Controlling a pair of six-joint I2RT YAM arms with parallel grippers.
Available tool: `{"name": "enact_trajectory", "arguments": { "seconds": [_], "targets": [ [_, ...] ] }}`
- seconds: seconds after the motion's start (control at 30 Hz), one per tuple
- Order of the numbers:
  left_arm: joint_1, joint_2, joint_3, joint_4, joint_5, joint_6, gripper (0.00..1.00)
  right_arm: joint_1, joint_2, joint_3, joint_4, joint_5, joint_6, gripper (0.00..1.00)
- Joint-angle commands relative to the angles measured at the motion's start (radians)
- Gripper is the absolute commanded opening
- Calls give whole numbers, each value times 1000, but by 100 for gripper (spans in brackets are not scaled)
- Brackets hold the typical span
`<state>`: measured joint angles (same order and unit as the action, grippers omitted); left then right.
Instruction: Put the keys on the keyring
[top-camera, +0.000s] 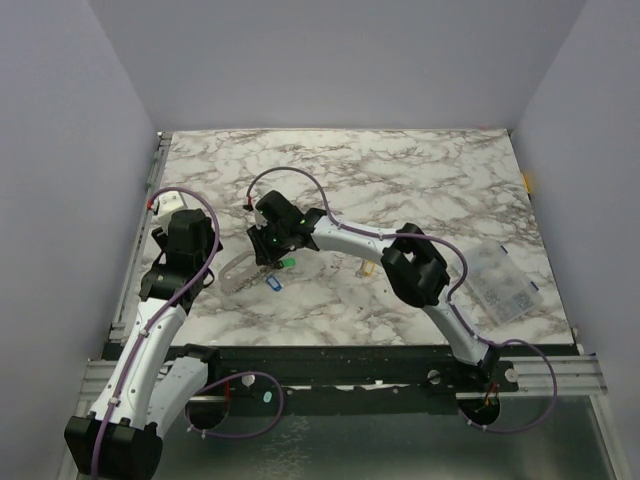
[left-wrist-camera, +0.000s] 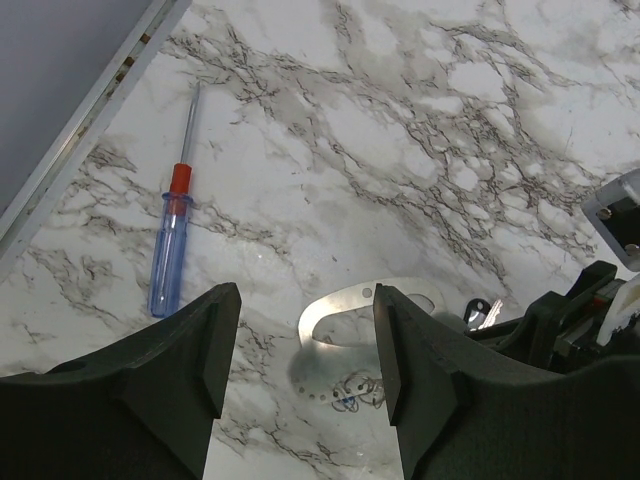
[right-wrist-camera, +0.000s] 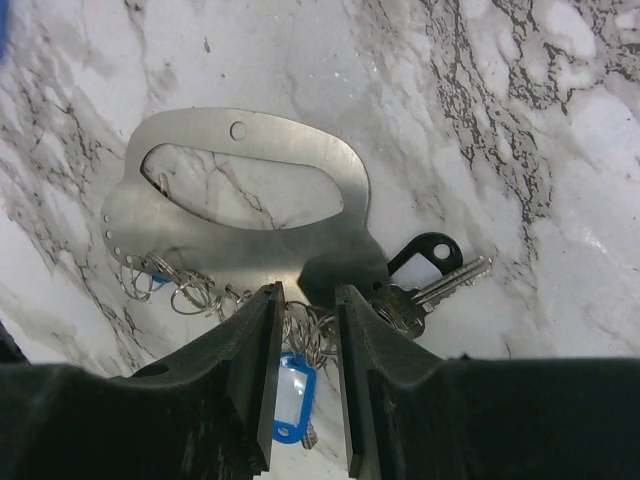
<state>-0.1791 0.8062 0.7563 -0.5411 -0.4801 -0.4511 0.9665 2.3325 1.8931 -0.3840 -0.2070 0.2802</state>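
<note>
A flat steel plate (right-wrist-camera: 250, 130) with a handle cut-out lies on the marble; it also shows in the top view (top-camera: 238, 270) and the left wrist view (left-wrist-camera: 340, 305). Several wire key rings (right-wrist-camera: 180, 290) hang from holes along its edge. My right gripper (right-wrist-camera: 308, 295) is down at the plate's edge, its jaws narrowed on a bunch of rings (right-wrist-camera: 310, 325) that carries a blue tag (right-wrist-camera: 290, 395). A black-tagged key (right-wrist-camera: 425, 255) and silver keys (right-wrist-camera: 445, 285) lie beside it. A green tag (top-camera: 287, 262) and a yellow tag (top-camera: 365, 268) lie on the table. My left gripper (left-wrist-camera: 305, 295) is open and empty high above the table, left of the plate.
A red-and-blue screwdriver (left-wrist-camera: 170, 255) lies left of the plate near the table's left rail (left-wrist-camera: 90, 120). A clear plastic box (top-camera: 500, 280) sits at the right. The right arm (top-camera: 415, 265) stretches across the table's middle.
</note>
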Motion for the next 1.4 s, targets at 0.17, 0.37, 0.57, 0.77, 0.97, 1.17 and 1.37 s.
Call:
{"name": "enact_trajectory", "arguments": {
  "seconds": [0.17,0.37,0.57,0.77,0.97,1.17,1.37],
  "targets": [
    [-5,2,-9,-5,-23,0,62,9,53,54,-89,49,4,36],
    [-5,4,-7,-5,-23,0,62,10,29,61,-115,91,-5,36],
    [-5,2,-8,-5,-22,0,62,14,-26,28,-122,114,19,36],
    [-5,2,-8,-5,-23,0,62,27,-78,8,-139,152,56,36],
    [-5,1,-7,-5,-23,0,62,32,-90,3,-161,182,88,36],
    [-5,-3,-8,-5,-23,2,62,31,-62,11,-211,201,123,33],
    [-5,-1,-8,-7,-22,1,61,31,-62,-14,-210,239,137,32]
  ]
}}
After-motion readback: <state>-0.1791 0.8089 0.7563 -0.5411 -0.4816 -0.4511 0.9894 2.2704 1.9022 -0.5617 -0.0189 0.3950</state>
